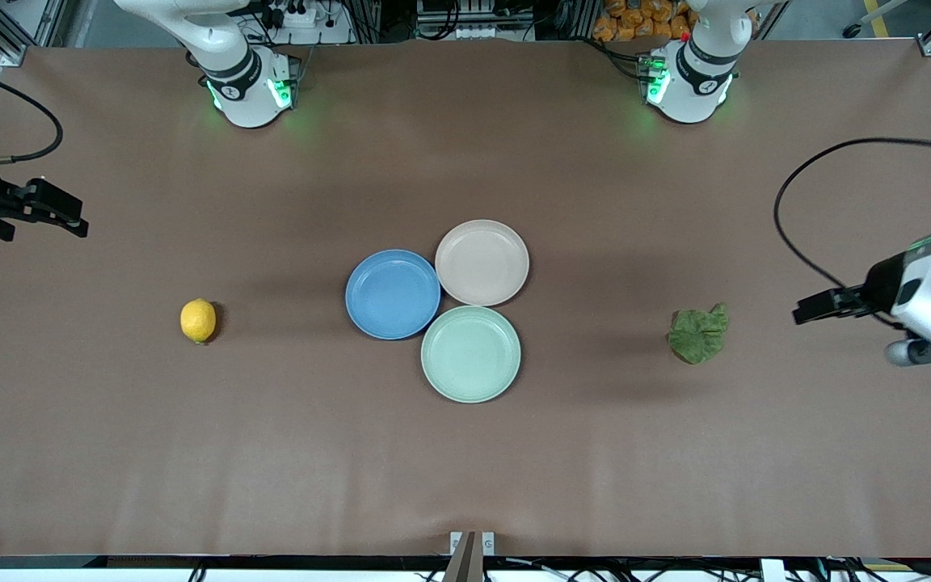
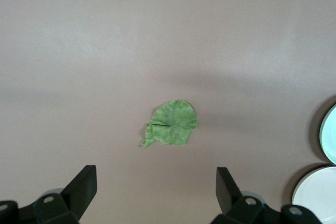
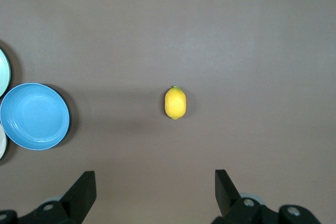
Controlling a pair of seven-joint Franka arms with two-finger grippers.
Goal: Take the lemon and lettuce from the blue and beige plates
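Observation:
The lemon (image 1: 198, 321) lies on the bare table toward the right arm's end, also in the right wrist view (image 3: 175, 103). The lettuce (image 1: 698, 335) lies on the bare table toward the left arm's end, also in the left wrist view (image 2: 171, 125). The blue plate (image 1: 393, 293) and the beige plate (image 1: 482, 263) sit empty and touching mid-table. My right gripper (image 1: 69, 220) (image 3: 155, 192) is open and empty, over bare table beside the lemon. My left gripper (image 1: 811, 310) (image 2: 156, 192) is open and empty, over bare table beside the lettuce.
A mint-green plate (image 1: 471, 353) sits empty against the blue and beige plates, nearer to the front camera. Black cables loop from both wrists at the table's two ends. The table top is brown.

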